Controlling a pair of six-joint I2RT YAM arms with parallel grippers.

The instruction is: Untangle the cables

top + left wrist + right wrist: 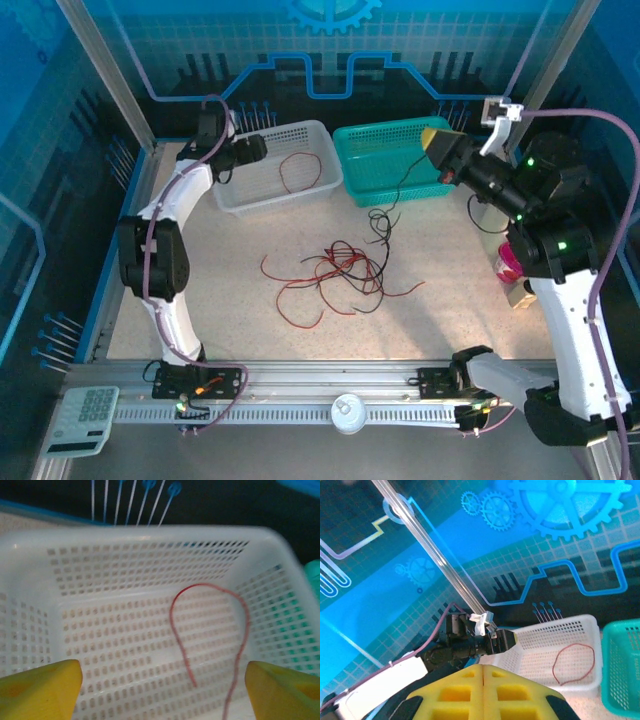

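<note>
Left wrist: left hand spread over white basket, red cable arching away from it.

white basket beside teal basket

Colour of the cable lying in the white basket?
Red. The cable in the white basket shows best in the left wrist view.

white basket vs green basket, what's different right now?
The white basket holds one looped red cable; the green basket has a black cable trailing over its near rim onto the table. The left gripper sits at the white basket, fingers open; the right gripper sits over the green one, fingers shut. Both are perforated plastic, side by side.
</note>
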